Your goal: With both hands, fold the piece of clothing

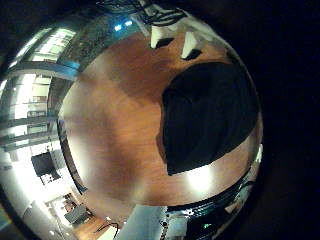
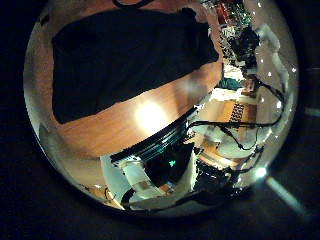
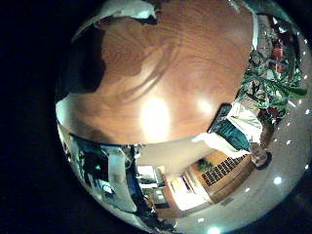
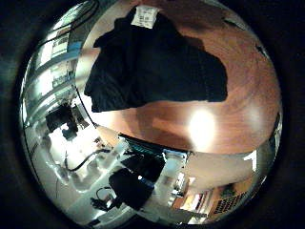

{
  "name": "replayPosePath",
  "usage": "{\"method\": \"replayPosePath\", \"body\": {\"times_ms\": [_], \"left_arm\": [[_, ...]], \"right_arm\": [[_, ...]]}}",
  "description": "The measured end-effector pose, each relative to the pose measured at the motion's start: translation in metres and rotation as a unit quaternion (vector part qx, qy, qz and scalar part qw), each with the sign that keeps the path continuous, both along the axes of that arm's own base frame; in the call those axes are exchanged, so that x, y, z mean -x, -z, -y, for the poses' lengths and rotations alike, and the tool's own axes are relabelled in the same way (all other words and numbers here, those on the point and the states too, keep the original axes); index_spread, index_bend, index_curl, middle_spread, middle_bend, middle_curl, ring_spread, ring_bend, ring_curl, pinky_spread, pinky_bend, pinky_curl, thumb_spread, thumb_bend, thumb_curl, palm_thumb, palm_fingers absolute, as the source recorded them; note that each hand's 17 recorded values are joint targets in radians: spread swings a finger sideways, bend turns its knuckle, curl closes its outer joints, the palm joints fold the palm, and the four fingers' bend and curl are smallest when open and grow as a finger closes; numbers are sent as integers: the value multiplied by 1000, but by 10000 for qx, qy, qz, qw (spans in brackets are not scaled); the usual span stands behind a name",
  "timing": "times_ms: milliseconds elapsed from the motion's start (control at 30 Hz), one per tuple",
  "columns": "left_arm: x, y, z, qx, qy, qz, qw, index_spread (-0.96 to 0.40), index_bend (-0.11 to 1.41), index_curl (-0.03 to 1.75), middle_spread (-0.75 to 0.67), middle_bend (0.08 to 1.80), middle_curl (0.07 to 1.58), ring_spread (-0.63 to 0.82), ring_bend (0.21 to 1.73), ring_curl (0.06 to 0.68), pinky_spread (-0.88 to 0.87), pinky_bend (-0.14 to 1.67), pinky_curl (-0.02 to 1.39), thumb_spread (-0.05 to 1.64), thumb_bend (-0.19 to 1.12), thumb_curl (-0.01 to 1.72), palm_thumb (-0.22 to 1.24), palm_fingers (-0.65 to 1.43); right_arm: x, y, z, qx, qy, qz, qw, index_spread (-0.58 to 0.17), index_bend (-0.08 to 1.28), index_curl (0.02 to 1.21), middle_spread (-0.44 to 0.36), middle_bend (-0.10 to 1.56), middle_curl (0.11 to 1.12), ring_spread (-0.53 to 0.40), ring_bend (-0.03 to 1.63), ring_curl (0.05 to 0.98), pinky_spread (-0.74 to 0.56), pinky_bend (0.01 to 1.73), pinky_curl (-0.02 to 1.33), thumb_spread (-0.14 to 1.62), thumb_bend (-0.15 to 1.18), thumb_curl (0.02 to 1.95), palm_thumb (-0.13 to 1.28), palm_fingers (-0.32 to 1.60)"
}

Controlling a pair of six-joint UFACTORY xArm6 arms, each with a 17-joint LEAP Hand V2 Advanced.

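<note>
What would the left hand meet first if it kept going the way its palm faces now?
Probably the black garment, which fills much of the left thumb side palm view on the wooden table. Nothing shows between palm and cloth, though depth is unclear.

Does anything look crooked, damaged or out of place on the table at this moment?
Nothing is spilled or damaged. The dark piece of clothing lies on the brown wooden table, but unevenly: its outline is irregular, with one part bunched and sticking out to the side. A white label shows at one edge. No robot hand touches it.
</note>
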State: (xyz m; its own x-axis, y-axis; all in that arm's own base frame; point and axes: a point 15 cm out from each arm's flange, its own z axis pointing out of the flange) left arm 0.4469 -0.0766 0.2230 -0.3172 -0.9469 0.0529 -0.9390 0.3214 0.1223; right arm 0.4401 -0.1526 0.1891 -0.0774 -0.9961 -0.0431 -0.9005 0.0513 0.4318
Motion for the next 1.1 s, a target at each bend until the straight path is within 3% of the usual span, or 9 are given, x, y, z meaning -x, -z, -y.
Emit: {"method": "replayPosePath", "body": {"times_ms": [300,467,533,600,700,733,900,1000,1100], "left_arm": [[0,9,17,214,12,-49,9998,34,145,264,235,311,362,512,551,211,536,307,327,1141,-18,253,53,51],[-3,3,36,282,91,-61,9995,34,144,261,217,326,373,504,559,213,524,306,326,1144,-17,253,66,58],[-3,0,40,287,118,-38,9995,34,143,260,213,331,377,501,562,213,522,306,325,1145,-18,253,68,58],[-1,0,41,274,132,-77,9995,33,144,259,209,335,380,500,564,213,521,307,325,1145,-18,253,69,58],[-2,2,43,265,134,-130,9995,33,145,259,203,342,386,499,571,215,519,305,323,1153,-15,255,76,61],[-2,1,43,273,131,-149,9994,33,145,259,202,344,386,499,571,215,519,305,323,1154,-14,255,81,61],[-1,3,44,285,124,-205,9993,40,146,260,198,348,390,500,574,215,518,310,322,1164,-16,256,95,60],[0,3,45,289,122,-215,9993,41,145,261,199,355,394,500,574,215,518,311,321,1169,-17,256,99,60],[0,-1,44,297,125,-182,9993,44,146,261,199,355,396,499,579,216,517,312,320,1175,-17,255,101,59]], "right_arm": [[0,24,-14,72,122,-240,9996,-250,148,252,80,293,377,117,844,334,319,783,372,1071,-15,284,215,157],[-1,28,-29,202,115,-350,9991,-230,131,244,46,330,386,58,924,342,264,834,366,1086,-7,293,276,247],[-1,30,-32,215,108,-383,9990,-226,126,238,22,351,393,2,987,355,196,881,371,1100,-1,299,324,310],[-1,33,-34,175,118,-382,9990,-229,83,210,-12,373,401,-83,1097,380,61,1036,401,1118,-1,304,366,471],[6,39,-37,76,191,-462,9987,-226,85,188,-50,395,420,-166,1187,414,-122,1216,449,1136,-7,305,404,538],[7,40,-41,1,223,-467,9987,-238,97,174,-75,459,440,-199,1217,416,-204,1254,446,1142,-2,309,428,685],[8,42,-45,-206,297,-446,9984,-298,219,212,-163,684,539,-254,1233,432,-410,1185,421,1175,6,318,532,1088],[8,39,-46,-461,534,-391,9967,-335,399,299,-174,836,604,-238,1210,453,-376,1174,442,1188,12,326,599,1316],[9,34,-45,-567,528,-332,9964,-360,653,408,-177,971,661,-221,1230,475,-319,1223,476,1191,27,338,682,1349]]}}
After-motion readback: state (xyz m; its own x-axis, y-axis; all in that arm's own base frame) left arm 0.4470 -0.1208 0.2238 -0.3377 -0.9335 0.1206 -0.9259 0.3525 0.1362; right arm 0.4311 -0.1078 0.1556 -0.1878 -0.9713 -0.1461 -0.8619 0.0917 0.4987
